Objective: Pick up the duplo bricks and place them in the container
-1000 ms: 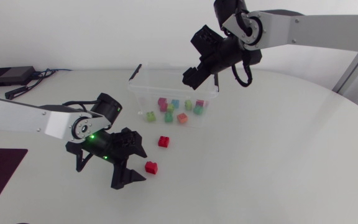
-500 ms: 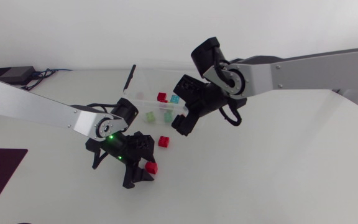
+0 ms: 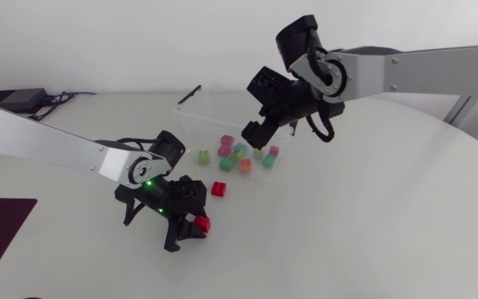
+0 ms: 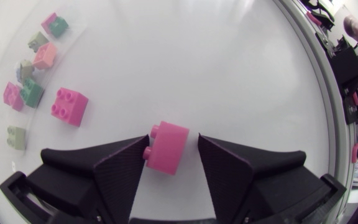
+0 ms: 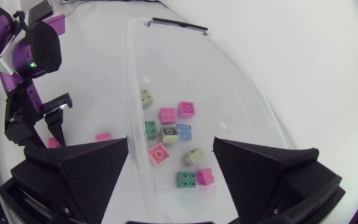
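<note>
Duplo bricks (image 3: pixel 239 155) mostly lie inside the container (image 3: pixel 210 116); two remain on the bench (image 3: pixel 372 216). One red brick (image 3: pixel 219 188) sits just beside the container. The left hand (image 4: pixel 171 144), closing, straddles the farther brick (image 4: pixel 166 149), while the right hand (image 5: pixel 171 144) hangs released and empty above the container.

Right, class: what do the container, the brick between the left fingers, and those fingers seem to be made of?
Container: clear, smooth plastic by the look; bricks show through its wall. Brick: probably smooth moulded plastic; even colour, rounded studs. Left fingers: matte black, perhaps plastic or rubber; dull, finely grained faces without shine.
</note>
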